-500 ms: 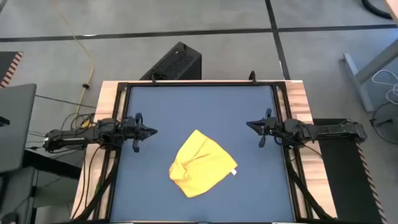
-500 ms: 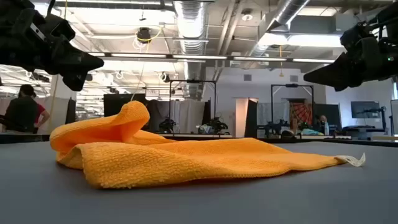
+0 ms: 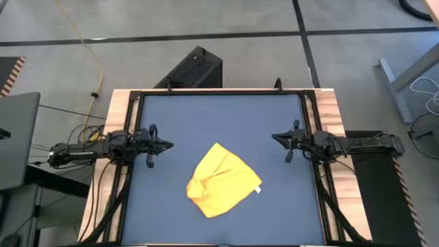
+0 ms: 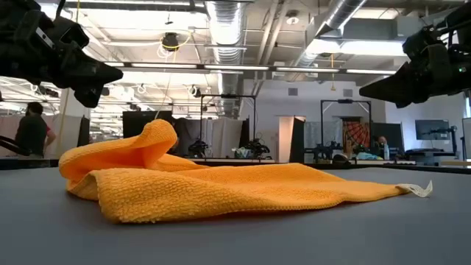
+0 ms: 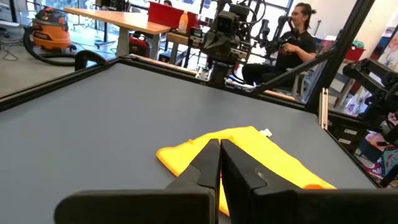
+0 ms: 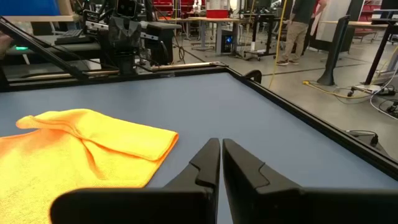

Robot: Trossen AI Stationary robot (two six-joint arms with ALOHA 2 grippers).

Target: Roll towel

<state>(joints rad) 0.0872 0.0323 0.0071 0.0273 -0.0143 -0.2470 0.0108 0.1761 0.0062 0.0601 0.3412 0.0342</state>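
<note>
Yellow terry cloth, the towel [image 3: 223,182], lies crumpled on the dark blue tabletop [image 3: 226,116], slightly below and left of the centre of the high view, well apart from both arms. Its outline there is roughly a lopsided diamond, with a soft crease running through the middle and a small white tag [image 3: 258,190] projecting from its lower right edge. In the low view the towel [image 4: 221,188] spreads flat across the middle of the frame, one fold humped up at the left, and the tag [image 4: 419,190] rests on the table surface at the far right of the cloth. The left gripper [image 3: 167,145] sits at the middle left of the high view, just inside the table's left border, raised above the surface and pointing toward the centre; its fingers [image 5: 205,163] are pressed together with only a thin seam between them and hold nothing. The right gripper [image 3: 276,138] mirrors it at the middle right of the high view, likewise raised and aimed inward; its fingers [image 6: 208,162] also stand nearly together, separated by a narrow slit, with nothing between them. Neither gripper touches the towel. A black frame [image 3: 221,92] edges the tabletop, with pale wooden boards [image 3: 330,110] outside it. A person in a dark top [image 4: 32,134] shows at the far left of the low view, in the room beyond the table.
</note>
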